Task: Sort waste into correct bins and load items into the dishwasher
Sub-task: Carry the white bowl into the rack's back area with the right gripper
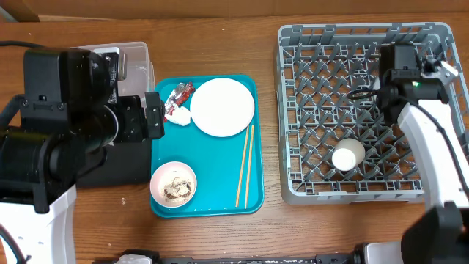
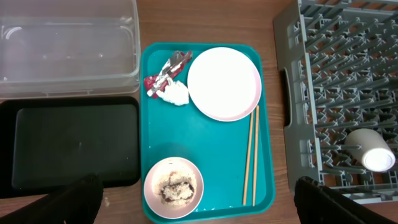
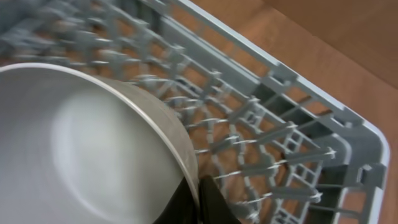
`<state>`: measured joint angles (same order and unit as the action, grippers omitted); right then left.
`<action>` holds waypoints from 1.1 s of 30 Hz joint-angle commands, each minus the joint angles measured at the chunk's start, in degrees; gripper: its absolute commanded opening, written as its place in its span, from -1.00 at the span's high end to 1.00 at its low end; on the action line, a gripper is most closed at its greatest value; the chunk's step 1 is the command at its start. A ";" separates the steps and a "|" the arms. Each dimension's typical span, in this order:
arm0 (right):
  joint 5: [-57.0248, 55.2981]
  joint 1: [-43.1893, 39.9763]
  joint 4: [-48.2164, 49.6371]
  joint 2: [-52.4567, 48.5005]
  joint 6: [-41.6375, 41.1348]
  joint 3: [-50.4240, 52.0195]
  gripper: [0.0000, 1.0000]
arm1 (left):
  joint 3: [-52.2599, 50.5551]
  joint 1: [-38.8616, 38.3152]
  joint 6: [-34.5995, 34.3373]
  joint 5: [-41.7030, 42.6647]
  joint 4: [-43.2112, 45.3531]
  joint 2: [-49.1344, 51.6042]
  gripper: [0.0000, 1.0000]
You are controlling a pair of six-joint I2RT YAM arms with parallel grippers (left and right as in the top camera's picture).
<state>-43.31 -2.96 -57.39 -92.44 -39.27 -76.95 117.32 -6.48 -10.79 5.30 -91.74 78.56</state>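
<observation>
My right gripper is shut on the rim of the grey bowl and holds it over the grey dish rack. In the overhead view it is over the rack's far right, and the arm hides the bowl. A white cup lies in the rack. My left gripper is open and empty above the teal tray. The tray holds the pink plate, red-and-silver wrapper, white napkin, chopsticks and a small bowl with rice and scraps.
The clear tub stands left of the teal tray at the back. The black tray lies in front of it. The left arm covers much of both in the overhead view. Bare wood runs between the teal tray and the rack.
</observation>
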 commanded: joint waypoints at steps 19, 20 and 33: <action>-14.97 2.05 1.60 -11.19 -0.94 0.33 0.92 | 0.44 0.13 -1.01 -0.39 0.07 0.79 -1.00; -15.30 3.19 1.77 -11.19 -0.83 0.33 0.92 | 0.44 0.13 -1.01 -0.39 0.07 0.83 -1.00; -17.53 16.76 3.08 -11.19 1.75 0.35 0.92 | 0.44 0.13 -1.01 -0.39 0.07 0.83 -1.00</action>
<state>-63.61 11.73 -53.87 -103.11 -38.72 -76.55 117.32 -6.48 -10.79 5.30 -91.77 79.15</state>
